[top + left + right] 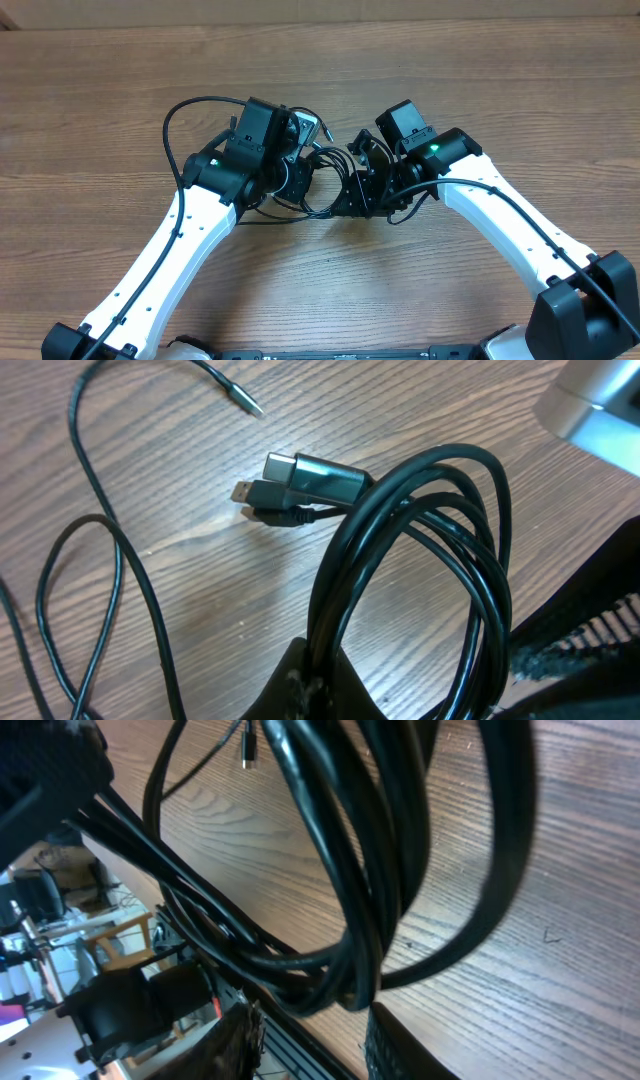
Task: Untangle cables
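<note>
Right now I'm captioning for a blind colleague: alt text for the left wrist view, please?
A coil of black cable rises in several loops from the left hand at the bottom edge, over a wooden table. Dark plug ends rest against the coil's left side, and a thinner black cord winds along the left.

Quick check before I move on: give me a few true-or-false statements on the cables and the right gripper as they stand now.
1. The cables are gathered in a black coil. True.
2. The table is white plastic. False: it is brown wood grain.
3. Two plugs sit side by side next to the coil. True.
4. The right gripper is well clear of the coil. False: the coil crosses between its spread fingers.
5. One thin cord ends in a slim metal tip. True.
</note>
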`<move>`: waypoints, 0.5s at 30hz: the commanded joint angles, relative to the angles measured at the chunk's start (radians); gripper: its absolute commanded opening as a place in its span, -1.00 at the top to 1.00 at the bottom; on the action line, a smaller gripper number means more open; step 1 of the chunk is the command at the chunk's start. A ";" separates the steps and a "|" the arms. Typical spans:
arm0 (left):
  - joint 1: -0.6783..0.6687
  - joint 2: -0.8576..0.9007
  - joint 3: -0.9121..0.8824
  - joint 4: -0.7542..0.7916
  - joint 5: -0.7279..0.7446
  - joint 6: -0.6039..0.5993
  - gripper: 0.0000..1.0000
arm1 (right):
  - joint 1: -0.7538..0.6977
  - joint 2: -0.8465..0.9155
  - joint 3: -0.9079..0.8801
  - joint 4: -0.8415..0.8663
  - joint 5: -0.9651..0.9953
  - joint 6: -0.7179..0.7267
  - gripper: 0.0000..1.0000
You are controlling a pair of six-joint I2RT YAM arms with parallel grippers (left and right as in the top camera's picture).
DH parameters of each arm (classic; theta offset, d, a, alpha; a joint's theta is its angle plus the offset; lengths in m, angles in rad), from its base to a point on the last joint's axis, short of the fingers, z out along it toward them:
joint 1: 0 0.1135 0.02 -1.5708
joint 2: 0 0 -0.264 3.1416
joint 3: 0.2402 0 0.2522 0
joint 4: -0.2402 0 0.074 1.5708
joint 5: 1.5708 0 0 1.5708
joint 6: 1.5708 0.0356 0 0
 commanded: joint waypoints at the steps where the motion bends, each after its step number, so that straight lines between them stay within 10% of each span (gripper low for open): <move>1: -0.006 -0.011 0.019 -0.002 0.047 -0.054 0.92 | -0.008 -0.021 0.029 0.008 -0.028 0.085 0.35; 15: -0.006 -0.011 0.019 -0.003 0.092 -0.055 0.92 | -0.007 -0.020 0.026 0.055 0.095 0.111 0.73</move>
